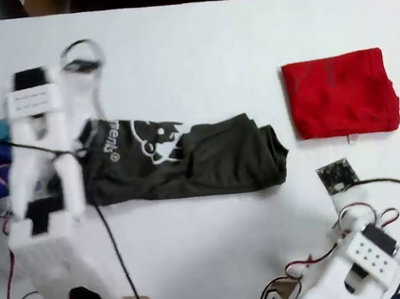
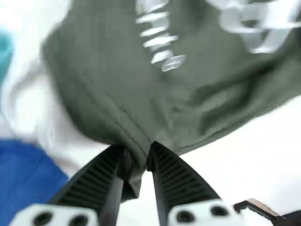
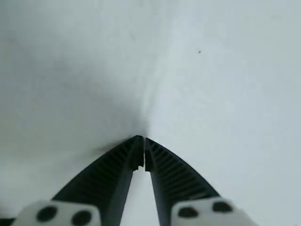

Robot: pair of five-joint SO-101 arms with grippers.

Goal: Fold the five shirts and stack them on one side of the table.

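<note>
Our left gripper (image 2: 137,155) pinches the hem of the dark green shirt (image 1: 209,163), which lies bunched lengthwise. The folded red shirt (image 1: 341,93) sits to its right. Our left arm (image 1: 41,162) hides the green shirt's left end. Our right gripper (image 3: 142,143) is closed and empty over the table (image 3: 211,70).

High view looks down over the table (image 1: 194,41); both wrist views sit close, the left sharing the dark shirt (image 1: 209,166)
</note>
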